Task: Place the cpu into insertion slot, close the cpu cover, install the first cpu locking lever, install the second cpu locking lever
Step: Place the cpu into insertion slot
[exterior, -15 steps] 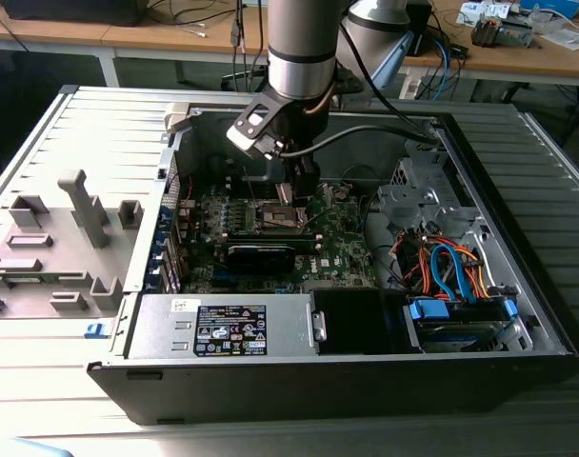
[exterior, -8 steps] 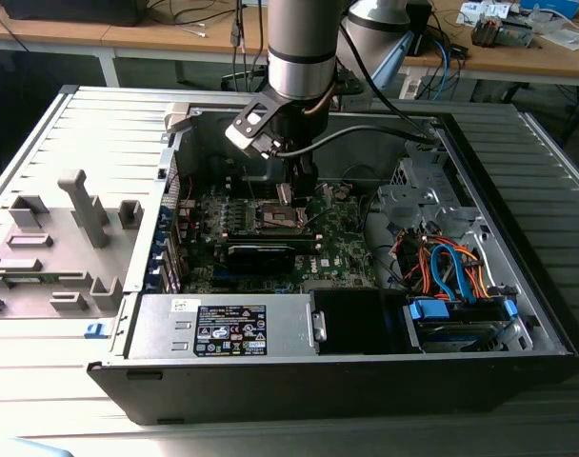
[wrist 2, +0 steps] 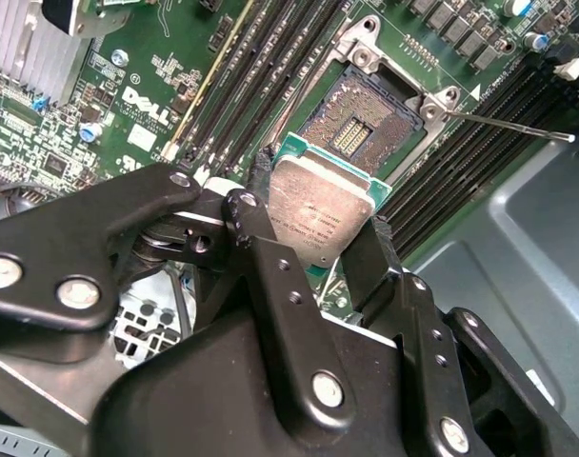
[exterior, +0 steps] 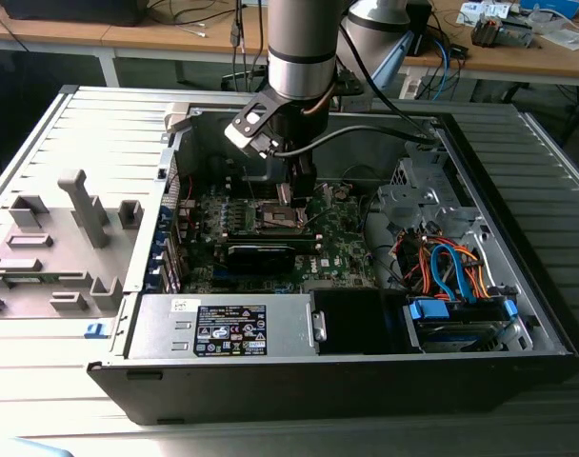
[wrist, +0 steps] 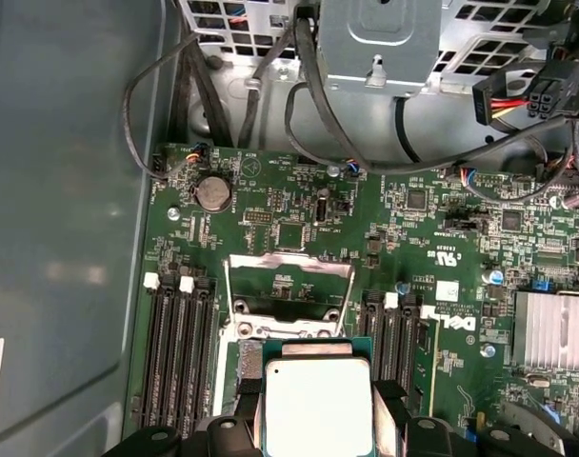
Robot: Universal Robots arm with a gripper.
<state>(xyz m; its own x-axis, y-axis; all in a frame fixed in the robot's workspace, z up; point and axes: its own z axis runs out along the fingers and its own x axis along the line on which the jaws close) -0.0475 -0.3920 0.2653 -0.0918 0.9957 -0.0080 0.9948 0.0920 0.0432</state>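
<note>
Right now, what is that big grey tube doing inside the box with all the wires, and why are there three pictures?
The tube is a robot arm. It reaches into an open computer case lying on its side. One picture comes from a camera standing off the arm. Both wrist views come from cameras riding on the arm, looking at the green motherboard. The black gripper at the arm's end is like two fingers. It pinches the cpu, a small silvery square chip, close over the insertion slot, its uncovered seat.
</note>
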